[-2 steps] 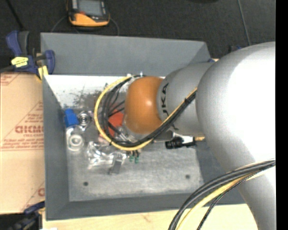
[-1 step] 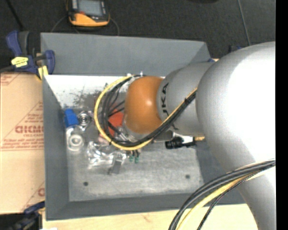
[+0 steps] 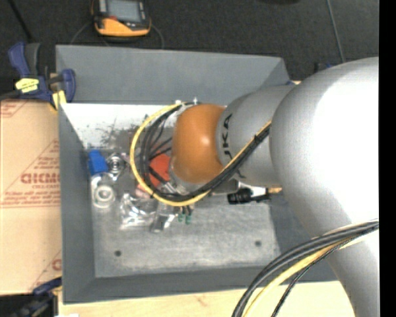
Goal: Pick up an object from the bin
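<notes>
Silver arm housing (image 3: 323, 177) fills the right of the frame and is cut off by the right and bottom edges. It covers the right wall and lower right corner of the grey bin (image 3: 185, 249). At frame centre the arm's orange cover (image 3: 197, 144), ringed by yellow and black cables (image 3: 140, 152), hides most of the gripper (image 3: 177, 202) beneath it. Whether the gripper is open or closed cannot be told, nor whether it holds anything.

A red piece (image 3: 160, 167) peeks out at the cover's left edge, partly hidden, its shape hard to make out. Just below the cover lie a small dark piece (image 3: 162, 223) and a green bit (image 3: 185, 218); these are nearest the gripper.

Left of them is a loose heap. It holds crumpled clear pieces (image 3: 133, 211), a clear round piece (image 3: 103, 195) and a blue piece (image 3: 96, 161) near the left wall. A black pen-like thing (image 3: 249, 195) pokes out from under the arm at centre right.

Bare bin floor runs along the lower part of the bin, and the upper left corner is also open.
</notes>
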